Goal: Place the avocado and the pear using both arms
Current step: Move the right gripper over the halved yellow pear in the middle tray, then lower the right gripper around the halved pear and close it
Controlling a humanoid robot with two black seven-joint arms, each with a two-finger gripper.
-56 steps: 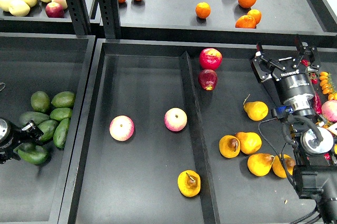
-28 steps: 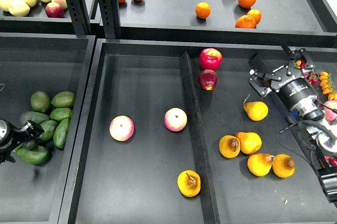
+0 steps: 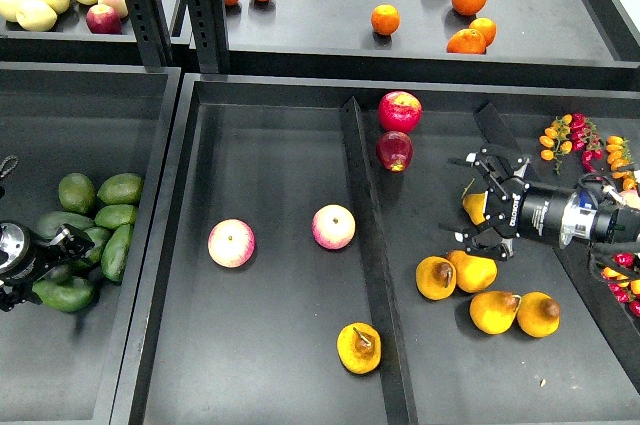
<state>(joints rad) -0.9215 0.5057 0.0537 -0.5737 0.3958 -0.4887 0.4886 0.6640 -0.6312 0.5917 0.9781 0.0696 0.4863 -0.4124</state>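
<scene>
Two hands work two trays: my right hand (image 3: pixel 478 207), prongs spread wide, still swinging tilted above a yellow pear (image 3: pixel 477 207), should straighten and centre before closing; my left hand (image 3: pixel 62 248) sits among the avocados (image 3: pixel 97 215) touching the dark avocado (image 3: pixel 64 293), its opening I cannot tell.

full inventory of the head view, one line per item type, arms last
Avocados: about seven, green, clustered in left bin.
Pink-yellow apples: two, centre tray.
Brown-patched pear: one, yellow-orange, centre tray, front.
Red apples: two, beside the divider, right tray.
Pears: five, yellow-orange, right tray.
Oranges: about eight, back shelf.
Pale apples: a pile, yellow-green, one red, top-left shelf.
Small red-orange fruit: bunches, far right.
Left gripper: at the avocados, fingers unclear.
Right gripper: open, moving above the pears.
</scene>
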